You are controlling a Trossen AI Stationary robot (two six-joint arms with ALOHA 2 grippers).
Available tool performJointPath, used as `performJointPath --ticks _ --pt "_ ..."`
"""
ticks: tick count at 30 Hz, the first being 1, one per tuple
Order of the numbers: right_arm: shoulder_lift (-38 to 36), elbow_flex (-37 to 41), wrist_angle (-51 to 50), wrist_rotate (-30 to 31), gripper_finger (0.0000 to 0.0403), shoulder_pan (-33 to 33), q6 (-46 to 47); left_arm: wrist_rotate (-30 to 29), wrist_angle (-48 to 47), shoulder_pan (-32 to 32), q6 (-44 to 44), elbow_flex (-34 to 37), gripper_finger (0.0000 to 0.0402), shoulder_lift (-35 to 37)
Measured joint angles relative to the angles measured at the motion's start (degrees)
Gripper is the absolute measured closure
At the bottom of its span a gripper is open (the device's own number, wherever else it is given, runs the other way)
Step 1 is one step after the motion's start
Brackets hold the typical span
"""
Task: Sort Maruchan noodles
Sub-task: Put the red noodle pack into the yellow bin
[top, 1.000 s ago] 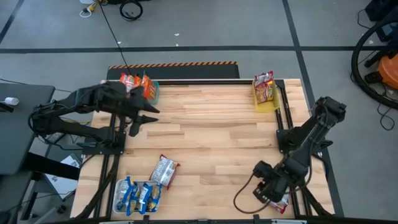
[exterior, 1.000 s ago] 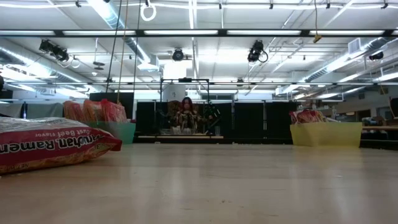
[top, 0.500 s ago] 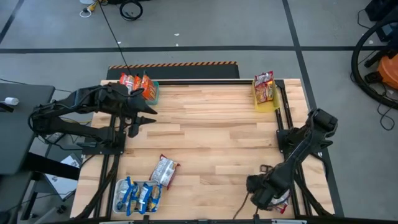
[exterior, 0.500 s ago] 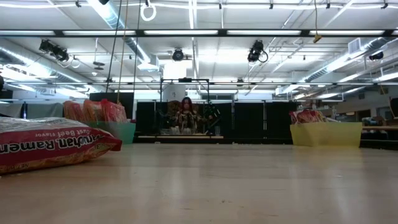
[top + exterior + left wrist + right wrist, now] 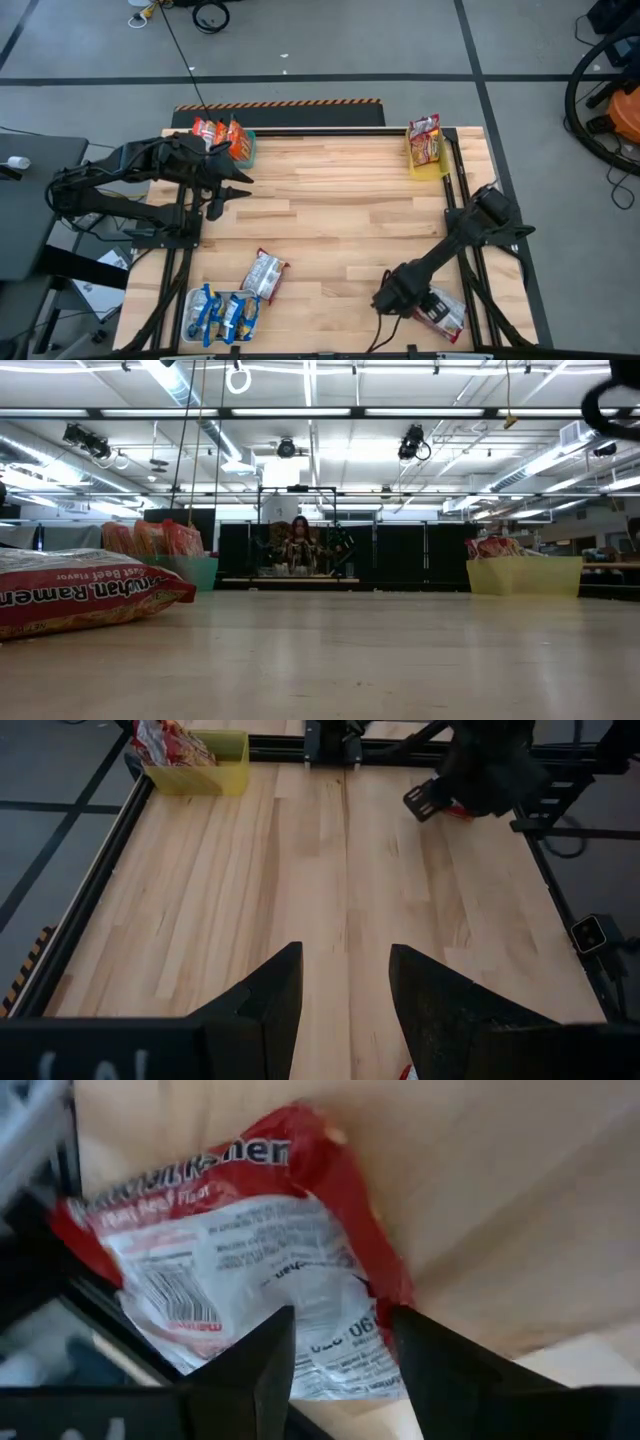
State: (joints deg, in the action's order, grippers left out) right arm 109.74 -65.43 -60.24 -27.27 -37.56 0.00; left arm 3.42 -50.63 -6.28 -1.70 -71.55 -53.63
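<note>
A red-and-white noodle packet [image 5: 443, 315] lies flat at the table's near right corner; in the right wrist view this packet [image 5: 250, 1250] fills the frame. My right gripper [image 5: 340, 1312] is open just above it, one finger on either side of its end. My right gripper [image 5: 422, 305] sits low by the near edge. Another red-and-white packet [image 5: 265, 273] lies near left, leaning on the white tray [image 5: 192, 300]; the low view shows that packet [image 5: 80, 595]. My left gripper [image 5: 238, 190] hangs open beside the teal tray [image 5: 249, 150]. My right gripper stands open over the printed back of the red-and-white packet [image 5: 330, 1290], coming from above at a slant. I cannot tell whether its fingers touch the packet.
The teal tray at the far left holds orange packets [image 5: 222, 130]. A yellow tray [image 5: 428, 165] at the far right holds red-and-white packets. The white tray near left holds blue-and-yellow packets [image 5: 225, 312]. Bare wood [image 5: 350, 220] spans the table's middle.
My right arm has lowered its gripper at the near right corner. The red-and-white packet there now shows more fully beside the gripper.
</note>
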Motion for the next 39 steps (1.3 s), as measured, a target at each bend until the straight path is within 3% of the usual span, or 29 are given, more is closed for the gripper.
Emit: performJointPath --ticks 6,13,15,18,22,26,29,35,39 --pt "4.28 -0.07 -1.2 -1.55 0.0255 -0.16 -3.51 0.0 0.0 0.0 0.01 0.0 0.0246 0.0" --pt "0.79 -0.05 -2.21 4.32 0.0381 1.08 0.31 0.0 -0.02 -0.02 0.01 0.0 0.0246 0.0" --pt "-2.48 -0.03 -4.08 7.27 0.0389 2.6 1.9 0.0 -0.02 0.0 0.01 0.0 0.0246 0.0" --pt "-8.86 -1.06 -8.55 16.32 0.0385 5.01 2.87 0.0 -0.02 0.0 0.01 0.0 0.0246 0.0" --pt "-18.5 -3.04 -15.22 35.29 0.0394 10.44 1.89 0.0 -0.02 0.0 0.01 0.0 0.0246 0.0" --pt "-27.94 -3.11 -18.94 54.24 0.0391 18.54 1.64 0.0 -0.02 -0.02 0.01 0.0 0.0246 0.0" --pt "-33.2 -3.11 -21.43 65.1 0.039 26.59 0.78 0.0 -0.02 0.0 0.01 0.0 0.0246 0.0" --pt "-38.79 -3.08 -26.38 74.84 0.0392 44.87 -0.23 0.0 -0.02 -0.01 0.01 0.0 0.0246 0.0" --pt "-40.91 -2.58 -25.22 75.84 0.0392 55.4 -0.52 0.0 -0.02 -0.02 0.01 0.0 0.0246 0.0"
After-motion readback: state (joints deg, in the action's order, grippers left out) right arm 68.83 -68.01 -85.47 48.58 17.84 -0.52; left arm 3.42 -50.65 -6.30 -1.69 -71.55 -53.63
